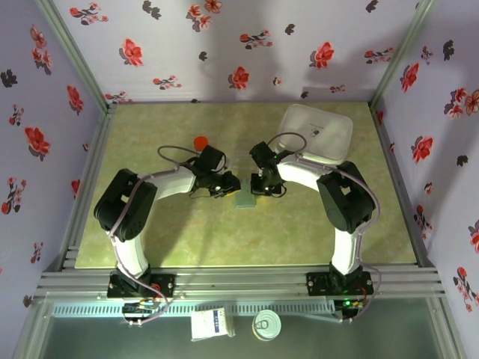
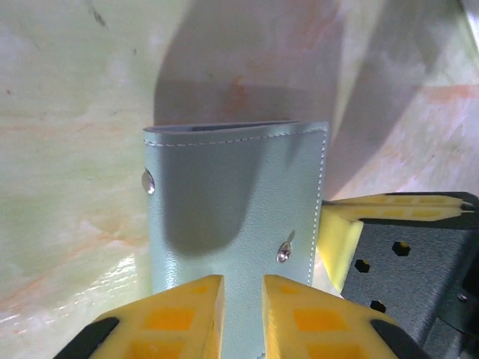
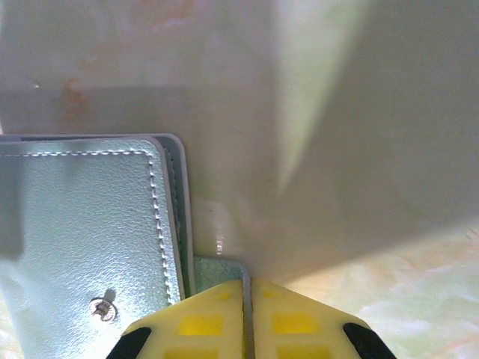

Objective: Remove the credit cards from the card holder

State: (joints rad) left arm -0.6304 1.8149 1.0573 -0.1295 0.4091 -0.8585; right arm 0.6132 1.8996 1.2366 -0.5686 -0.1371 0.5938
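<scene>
One wallet (image 1: pixel 245 199) between two grippers. Left gripper (image 2: pixel 242 299) slightly spread over wallet's near edge, grip unclear. Right gripper (image 3: pixel 246 314) pinching a thin layer at wallet's right edge. Bare tabletop (image 1: pixel 187 239) around.

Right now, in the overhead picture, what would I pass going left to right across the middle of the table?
Red ball → left gripper → card holder → right gripper → white lidded box.
</scene>
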